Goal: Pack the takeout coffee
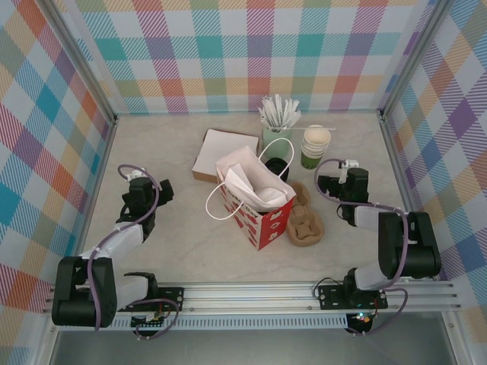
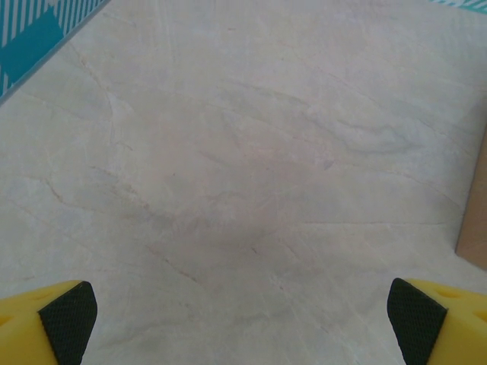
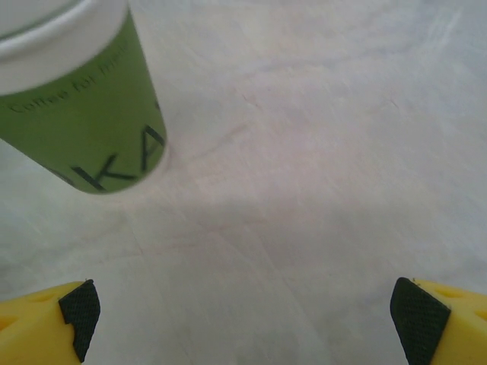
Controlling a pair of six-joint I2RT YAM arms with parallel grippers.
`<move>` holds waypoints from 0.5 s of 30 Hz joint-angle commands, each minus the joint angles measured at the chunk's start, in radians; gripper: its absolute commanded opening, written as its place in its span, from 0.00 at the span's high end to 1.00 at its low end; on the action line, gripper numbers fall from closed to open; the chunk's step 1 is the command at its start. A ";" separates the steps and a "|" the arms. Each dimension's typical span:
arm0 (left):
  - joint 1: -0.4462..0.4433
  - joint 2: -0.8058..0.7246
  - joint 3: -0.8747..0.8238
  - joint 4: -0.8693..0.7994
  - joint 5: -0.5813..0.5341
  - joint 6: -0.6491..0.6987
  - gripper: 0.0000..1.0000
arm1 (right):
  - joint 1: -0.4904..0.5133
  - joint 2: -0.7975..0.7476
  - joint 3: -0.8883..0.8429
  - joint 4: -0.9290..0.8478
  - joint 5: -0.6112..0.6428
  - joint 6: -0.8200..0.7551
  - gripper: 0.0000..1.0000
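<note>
The left jaws stand spread wide and empty over bare tabletop [image 2: 243, 152] near the left edge, with open room ahead. The right jaws, also spread and empty, sit near the right edge, with a stack of green cups [image 3: 84, 114] just ahead on their left. The takeout coffee [image 1: 278, 169] stands back of centre, half hidden behind the red-and-white bag [image 1: 255, 201], just before the cup of white sticks [image 1: 278, 129]. A brown carrier [image 1: 306, 222] crowds the bag's right side.
</note>
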State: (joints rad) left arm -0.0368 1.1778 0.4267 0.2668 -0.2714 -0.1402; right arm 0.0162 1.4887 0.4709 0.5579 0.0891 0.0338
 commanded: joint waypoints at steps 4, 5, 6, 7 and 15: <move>0.003 0.096 -0.055 0.301 0.067 0.084 0.00 | -0.008 0.038 -0.055 0.242 -0.102 -0.027 0.00; 0.002 0.121 -0.060 0.339 0.078 0.093 0.00 | -0.012 0.040 -0.056 0.250 -0.110 -0.025 0.00; 0.001 0.143 -0.061 0.375 0.082 0.099 0.00 | -0.011 0.037 -0.054 0.240 -0.111 -0.024 0.00; 0.000 0.161 -0.059 0.404 0.100 0.116 0.00 | -0.012 0.040 -0.054 0.246 -0.111 -0.024 0.00; -0.011 0.378 -0.059 0.630 0.238 0.165 0.00 | -0.012 0.037 -0.054 0.240 -0.109 -0.026 0.00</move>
State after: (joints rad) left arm -0.0391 1.5368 0.3683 0.7933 -0.1196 -0.0204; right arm 0.0116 1.5269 0.4076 0.7494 0.0051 0.0177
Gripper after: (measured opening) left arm 0.999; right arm 0.997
